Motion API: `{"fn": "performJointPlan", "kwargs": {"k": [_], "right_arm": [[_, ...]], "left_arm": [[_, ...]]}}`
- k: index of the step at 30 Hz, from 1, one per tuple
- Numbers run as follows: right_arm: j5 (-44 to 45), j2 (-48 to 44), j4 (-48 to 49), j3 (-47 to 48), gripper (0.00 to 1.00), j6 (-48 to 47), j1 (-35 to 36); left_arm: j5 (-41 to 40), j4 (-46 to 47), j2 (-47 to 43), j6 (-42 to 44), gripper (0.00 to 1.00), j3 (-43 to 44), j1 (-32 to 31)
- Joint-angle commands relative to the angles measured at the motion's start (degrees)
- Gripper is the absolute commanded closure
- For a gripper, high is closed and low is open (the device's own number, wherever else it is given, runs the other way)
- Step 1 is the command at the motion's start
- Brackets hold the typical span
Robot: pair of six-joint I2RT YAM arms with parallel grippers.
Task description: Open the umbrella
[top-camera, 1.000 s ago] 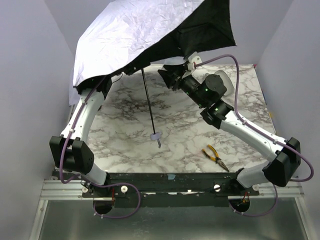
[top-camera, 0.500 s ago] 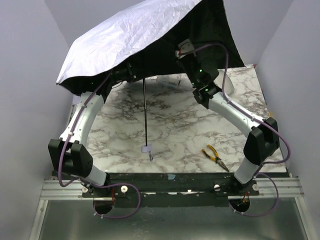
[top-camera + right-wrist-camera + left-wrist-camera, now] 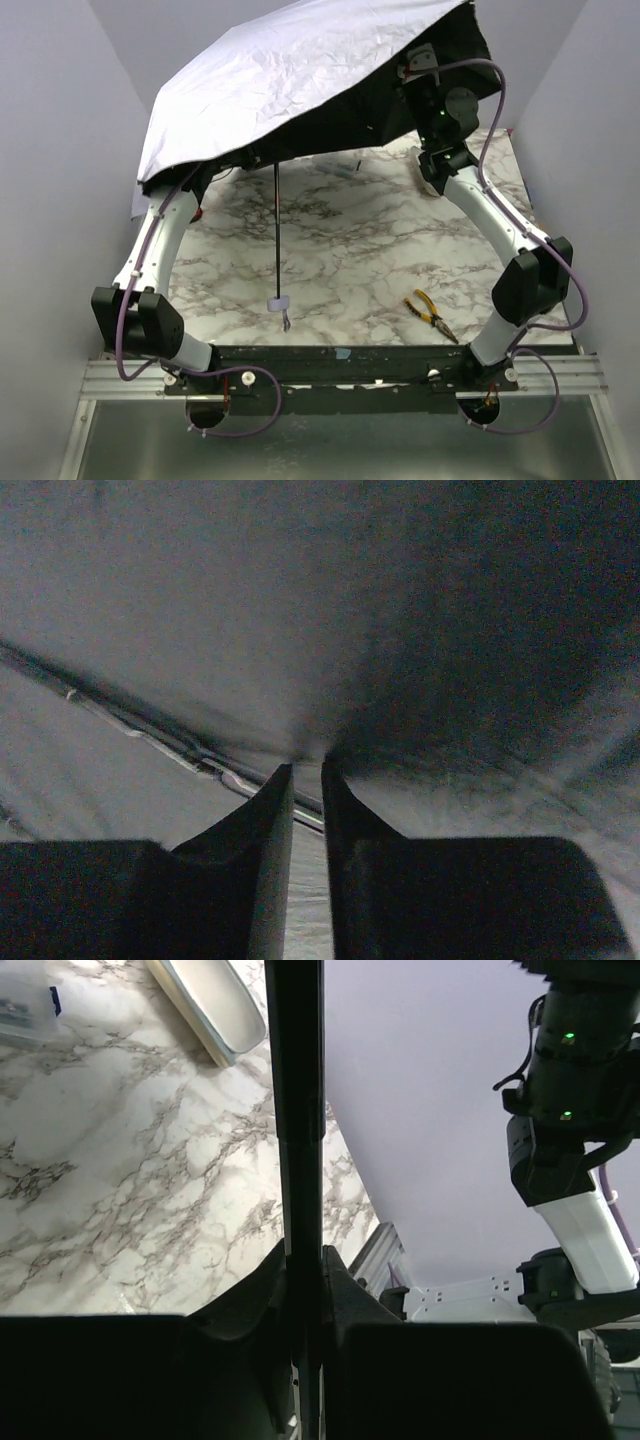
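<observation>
My left tool [image 3: 303,1260] is pressed together on the umbrella [image 3: 290,80], pinching its thin black shaft [image 3: 276,230] high up, just under the spread fabric. I judge that grip is there to carry the whole weight and keep the shaft near upright. The small pale handle [image 3: 279,304] hangs free at the shaft's lower end, clear of the table [image 3: 380,250]. The canopy [image 3: 330,60] fans out from the top of the shaft, pale side up and black side down. It is tilted, lower on the shaft's left and higher on its right. My right tool [image 3: 303,770] is well to the right of the shaft, up against the black underside. Its 2 fingers are drawn almost together, a rib [image 3: 150,735] runs behind the slim gap between them, and the fabric puckers at the tips. They are still slightly apart, with the rib and cloth beyond them, not pinched. The tool there looks meant to push the right half outward and up, so the frame stretches fully instead of sagging. With the fabric this wide, the opening seems nearly complete, but I cannot see whether the runner on the shaft has latched. The pliers [image 3: 430,312] lie on the table to the right of the shaft, well apart from it and untouched.
</observation>
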Motion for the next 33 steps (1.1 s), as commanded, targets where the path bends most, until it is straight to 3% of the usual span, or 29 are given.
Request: {"fn": "performJointPlan", "kwargs": {"k": [1, 4, 8, 12, 15, 19, 26, 29, 33], "right_arm": [[-14.04, -5.03, -10.99, -3.26, 0.75, 5.34, -0.44], [-26.06, -8.74, -17.04, -6.46, 0.61, 6.87, 0.94], [-35.38, -12.81, -19.54, -11.7, 0.51, 6.89, 3.26], [-36.77, -11.93, -21.04, -8.9, 0.5, 25.84, 4.39], [-36.17, -11.0, -21.56, -7.89, 0.49, 34.71, 6.82], [-34.31, -10.31, -21.71, -8.5, 0.45, 36.2, 10.33], [-25.09, -6.52, -20.36, -5.06, 0.42, 58.11, 10.47], [-21.79, -5.5, -16.99, -5.37, 0.43, 66.27, 10.47], [-19.07, -4.51, -15.39, -4.72, 0.49, 70.5, 10.54]], "left_arm": [[5.1, 2.48, 1.08, -0.92, 1.0, 3.56, -0.36], [6.37, 4.4, 2.17, -2.92, 1.0, 4.68, -0.67], [7.05, 5.31, 2.15, -2.92, 1.0, 5.07, -1.71], [6.99, 6.9, 1.7, -3.04, 1.0, 3.99, -3.07], [7.15, 7.83, 2.25, -3.59, 1.0, 4.25, -3.97], [7.45, 9.25, 2.81, -4.15, 1.0, 4.69, -4.88], [7.89, 11.99, 3.24, -3.53, 1.0, 5.06, -6.31], [8.28, 14.1, 3.16, -4.24, 1.0, 4.27, -6.73], [8.45, 14.52, 3.03, -4.32, 1.0, 3.78, -7.44]]}}
